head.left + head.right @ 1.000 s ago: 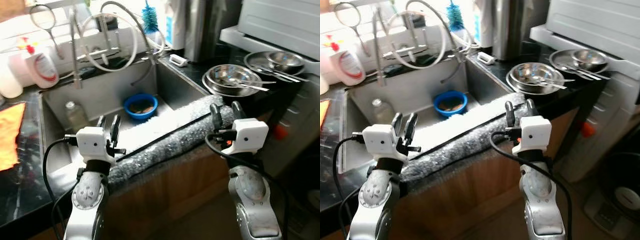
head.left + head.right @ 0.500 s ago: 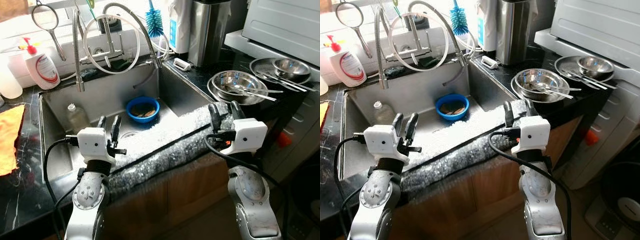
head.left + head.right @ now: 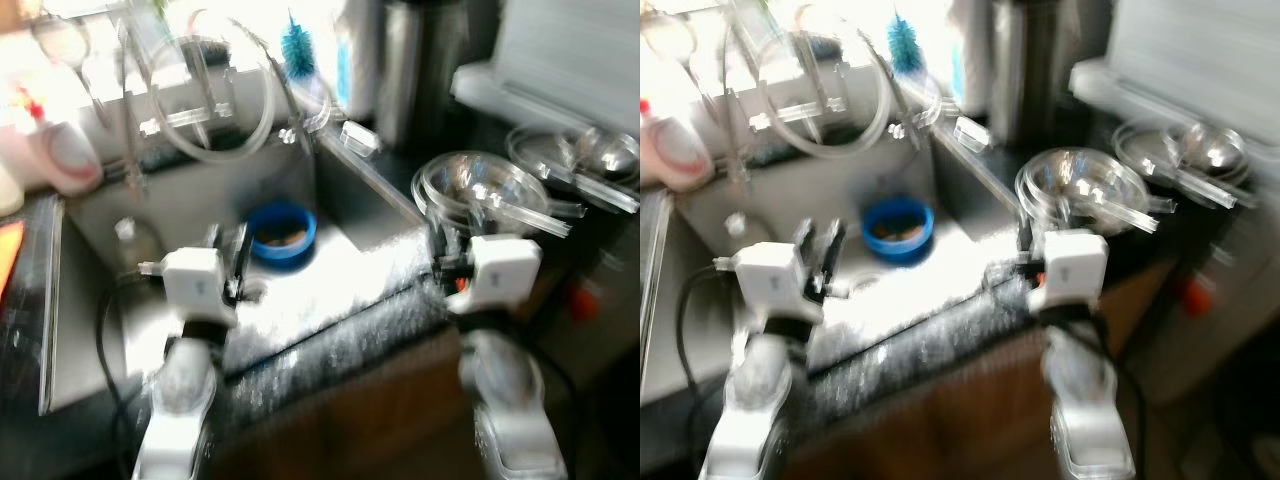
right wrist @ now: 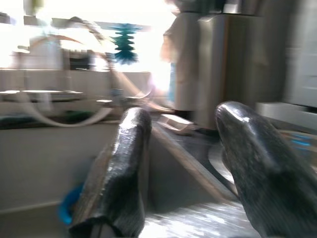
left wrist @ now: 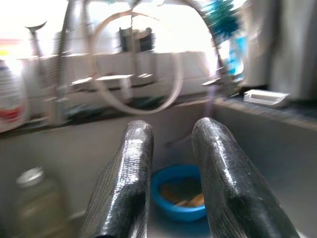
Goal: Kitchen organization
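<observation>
The eye views are blurred by motion. A blue bowl with food scraps sits in the steel sink, and a small clear bottle stands at the sink's left side. My left gripper hovers open over the sink's front part, its fingers pointing toward the bowl. Held up at the sink's right front corner, my right gripper is open with nothing between its fingers. A stack of steel bowls with utensils rests on the dark counter to the right.
Bubble-wrap padding covers the sink's front edge. A coiled faucet hose, a blue brush and a soap bottle stand behind the sink. A steel canister and more steel dishes are at the right.
The whole picture has shifted and gone blurry, so the camera is moving. Both arms are moving too, at about the same height, with fingers apart.
</observation>
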`<state>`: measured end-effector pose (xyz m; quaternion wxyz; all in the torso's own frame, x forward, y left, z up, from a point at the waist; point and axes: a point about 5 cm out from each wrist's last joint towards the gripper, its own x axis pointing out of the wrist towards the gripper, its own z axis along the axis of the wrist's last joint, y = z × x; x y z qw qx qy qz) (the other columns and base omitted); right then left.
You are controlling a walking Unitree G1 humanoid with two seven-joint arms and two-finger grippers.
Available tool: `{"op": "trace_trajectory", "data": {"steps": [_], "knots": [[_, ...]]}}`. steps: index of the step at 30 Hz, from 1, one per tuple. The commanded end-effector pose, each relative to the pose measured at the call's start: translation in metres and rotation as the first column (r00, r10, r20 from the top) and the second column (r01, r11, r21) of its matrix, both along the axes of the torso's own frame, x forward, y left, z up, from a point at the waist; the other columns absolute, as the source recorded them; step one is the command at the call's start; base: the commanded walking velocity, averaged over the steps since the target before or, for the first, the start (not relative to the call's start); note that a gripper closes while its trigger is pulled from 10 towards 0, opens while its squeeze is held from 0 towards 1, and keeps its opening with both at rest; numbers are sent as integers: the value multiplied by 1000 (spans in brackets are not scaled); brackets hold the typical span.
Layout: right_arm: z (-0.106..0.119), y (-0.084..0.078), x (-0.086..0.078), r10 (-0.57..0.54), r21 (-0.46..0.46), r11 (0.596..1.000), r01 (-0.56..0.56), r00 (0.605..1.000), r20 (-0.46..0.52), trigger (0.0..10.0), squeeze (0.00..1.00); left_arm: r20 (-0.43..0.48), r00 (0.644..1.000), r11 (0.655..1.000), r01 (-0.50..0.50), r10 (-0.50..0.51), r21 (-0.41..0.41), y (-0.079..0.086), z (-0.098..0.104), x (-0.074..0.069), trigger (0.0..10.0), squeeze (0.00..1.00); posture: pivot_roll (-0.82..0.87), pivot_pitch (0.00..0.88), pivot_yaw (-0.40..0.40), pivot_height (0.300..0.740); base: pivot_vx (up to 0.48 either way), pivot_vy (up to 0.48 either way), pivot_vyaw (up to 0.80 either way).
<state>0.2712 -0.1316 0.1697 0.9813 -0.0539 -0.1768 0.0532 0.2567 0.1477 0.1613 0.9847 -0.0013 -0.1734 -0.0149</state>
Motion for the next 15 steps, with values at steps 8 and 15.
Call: {"op": "trace_trajectory", "data": {"steps": [8, 15], "knots": [[2, 0, -1, 5, 3, 1000, -5, 1000, 5, 10000, 0, 37, 999, 1000, -6, 5, 22, 1, 9, -1, 10000, 0, -213, 0, 77, 740, 0, 0, 0], [1, 2, -1, 21, -3, 1000, -21, 1000, 6, 10000, 0, 45, 999, 999, -11, 9, 34, 3, 11, -3, 10000, 0, -210, 0, 75, 740, 0, 0, 0]]}}
